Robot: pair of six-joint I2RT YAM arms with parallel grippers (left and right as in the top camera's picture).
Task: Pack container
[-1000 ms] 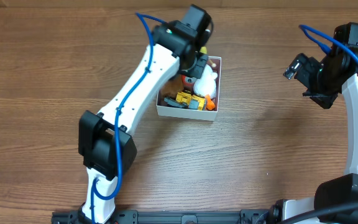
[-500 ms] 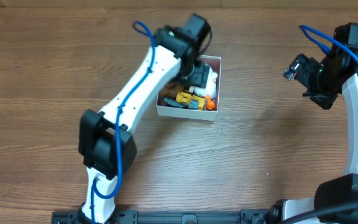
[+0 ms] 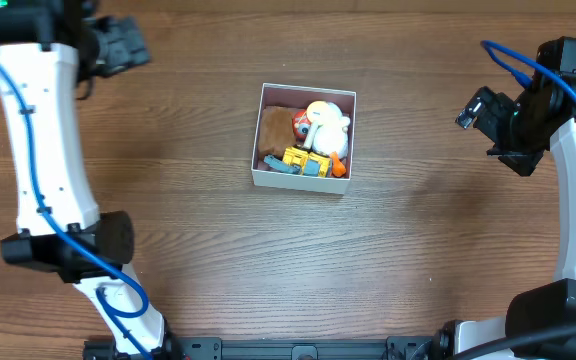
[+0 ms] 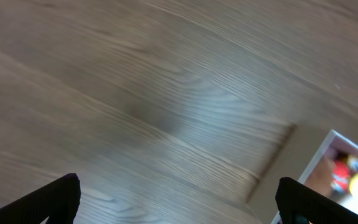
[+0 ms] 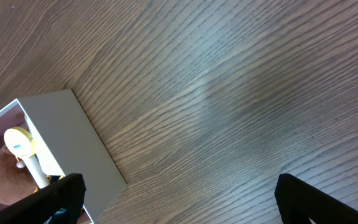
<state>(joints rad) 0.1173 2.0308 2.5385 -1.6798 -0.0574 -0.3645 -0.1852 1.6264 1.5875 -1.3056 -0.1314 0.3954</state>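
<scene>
The container (image 3: 300, 181) sits near the middle of the wooden desk (image 3: 398, 260), its pink inside holding a white plush duck (image 3: 329, 122), a brown plush (image 3: 273, 128) and a yellow toy (image 3: 304, 159), all packed close together. The left hand (image 3: 128, 45) hovers over the far left corner of the desk, well apart from the container, its fingers spread wide and gripping nothing; the right hand (image 3: 475, 110) hangs off to the right side, likewise well apart, its fingers also wide apart and empty.
</scene>
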